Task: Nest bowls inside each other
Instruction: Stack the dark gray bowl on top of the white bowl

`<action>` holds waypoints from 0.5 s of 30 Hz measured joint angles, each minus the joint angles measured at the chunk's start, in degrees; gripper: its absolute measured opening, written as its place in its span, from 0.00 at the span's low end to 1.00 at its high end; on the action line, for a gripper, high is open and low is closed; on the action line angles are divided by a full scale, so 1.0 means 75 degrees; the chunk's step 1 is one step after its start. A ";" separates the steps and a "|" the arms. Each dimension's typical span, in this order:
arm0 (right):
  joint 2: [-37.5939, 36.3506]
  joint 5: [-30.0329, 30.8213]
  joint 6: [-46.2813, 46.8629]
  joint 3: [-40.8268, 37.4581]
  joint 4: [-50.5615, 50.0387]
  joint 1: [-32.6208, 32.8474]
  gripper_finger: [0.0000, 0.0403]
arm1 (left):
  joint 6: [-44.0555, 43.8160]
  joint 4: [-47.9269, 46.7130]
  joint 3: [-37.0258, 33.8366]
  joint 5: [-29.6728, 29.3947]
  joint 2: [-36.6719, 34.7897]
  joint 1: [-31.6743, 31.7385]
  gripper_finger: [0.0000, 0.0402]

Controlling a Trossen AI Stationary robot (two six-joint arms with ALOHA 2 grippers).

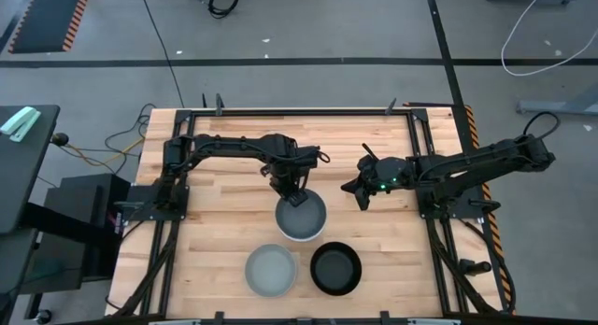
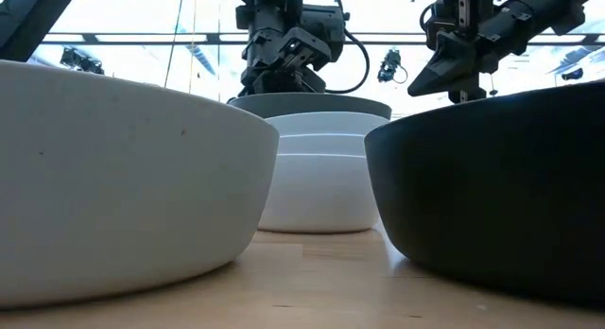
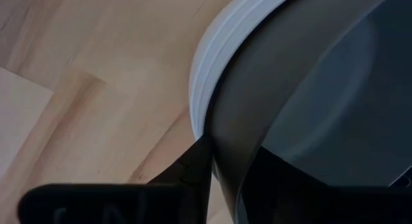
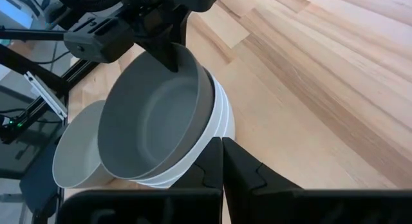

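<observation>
**Q:** On the pale wooden bench (image 1: 224, 232), where do the bowls sit?

**A:** Near the middle stands a stack: a dark grey round shallow bowl (image 4: 154, 114) nested on top of white round shallow bowls (image 4: 215, 124). I count at least two white rims under it, possibly three; the wrist views are too close to be sure. Nearer the front edge, a light grey-green round shallow bowl (image 1: 271, 270) and a black round shallow bowl (image 1: 335, 268) stand side by side, apart from the stack and from each other.

**Q:** And the left gripper?

**A:** The left gripper (image 1: 295, 196) is at the back rim of the dark grey bowl. Its fingers (image 3: 193, 172) straddle the rim, one outside the wall and one inside, parted narrowly. I cannot tell whether they press on the rim or stand just off it.

**Q:** The right one?

**A:** The right gripper (image 1: 360, 190) hangs over bare bench to the right of the stack, pointing towards it and holding nothing. Its fingers (image 4: 241, 166) are closed together.
</observation>
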 joint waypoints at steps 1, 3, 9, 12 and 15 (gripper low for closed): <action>0.0000 0.0000 0.0000 -0.0002 -0.0003 0.0000 0.01 | 0.0000 -0.0023 0.0000 0.0003 0.0000 0.0003 0.20; 0.0000 0.0000 -0.0003 0.0000 -0.0002 0.0000 0.02 | 0.0011 -0.0044 0.0000 0.0008 -0.0003 0.0017 0.21; 0.0000 0.0000 -0.0003 -0.0001 -0.0003 0.0000 0.02 | 0.0017 -0.0156 0.0000 -0.0007 -0.0057 0.0135 0.27; 0.0000 -0.0001 -0.0040 -0.0001 -0.0006 0.0000 0.02 | 0.0044 -0.0284 0.0101 -0.0024 -0.0085 0.0186 0.30; 0.0000 -0.0002 -0.0090 -0.0002 -0.0014 0.0000 0.02 | 0.0047 -0.0348 0.0360 -0.0026 -0.0118 0.0225 0.33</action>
